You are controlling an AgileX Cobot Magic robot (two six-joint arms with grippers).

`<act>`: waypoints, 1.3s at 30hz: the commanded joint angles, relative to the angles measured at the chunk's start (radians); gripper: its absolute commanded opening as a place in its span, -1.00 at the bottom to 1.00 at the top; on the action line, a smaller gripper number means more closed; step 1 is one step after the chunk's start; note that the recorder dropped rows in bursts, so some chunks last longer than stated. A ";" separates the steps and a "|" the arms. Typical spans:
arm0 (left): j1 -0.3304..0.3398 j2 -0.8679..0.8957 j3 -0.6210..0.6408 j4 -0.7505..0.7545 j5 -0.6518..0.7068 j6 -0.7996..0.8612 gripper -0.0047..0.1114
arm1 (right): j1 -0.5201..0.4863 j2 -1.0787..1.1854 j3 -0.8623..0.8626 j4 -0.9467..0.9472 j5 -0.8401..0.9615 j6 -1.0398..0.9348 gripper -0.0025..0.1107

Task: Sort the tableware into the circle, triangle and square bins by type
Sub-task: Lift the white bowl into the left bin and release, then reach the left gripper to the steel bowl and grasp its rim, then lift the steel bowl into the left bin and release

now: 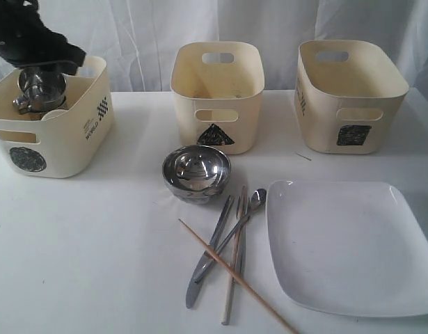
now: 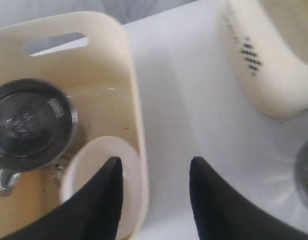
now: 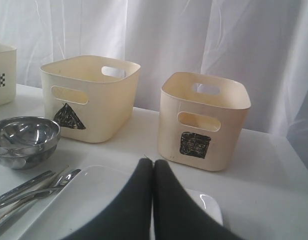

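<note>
Over the circle bin (image 1: 60, 149), the left gripper (image 2: 155, 165) hangs with jaws apart and empty; 1 steel mug (image 2: 31, 125) and the white bowl (image 2: 93, 160) sit inside that bin. Its fingers (image 2: 98, 205) are well above the bin's wall, not straddling it. The right gripper (image 3: 154, 162), away from the bin, is pressed together.

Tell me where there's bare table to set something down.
Widest free patch: table at the exterior view's lower left, bordered by the circle bin, steel bowl and chopsticks. A strip lies between the triangle bin and square bin. Crowded: cutlery packed between bowl and white square plate.
</note>
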State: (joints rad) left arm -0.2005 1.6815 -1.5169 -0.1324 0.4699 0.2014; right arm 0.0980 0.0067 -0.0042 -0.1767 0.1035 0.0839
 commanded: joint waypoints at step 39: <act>-0.273 0.387 0.003 -0.182 -0.083 -0.067 0.16 | 0.001 -0.007 0.004 0.000 0.006 0.004 -0.96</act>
State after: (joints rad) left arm -0.4557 2.0538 -1.5169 -0.2955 0.4025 0.1203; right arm 0.0980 0.0067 -0.0042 -0.1767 0.1035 0.0860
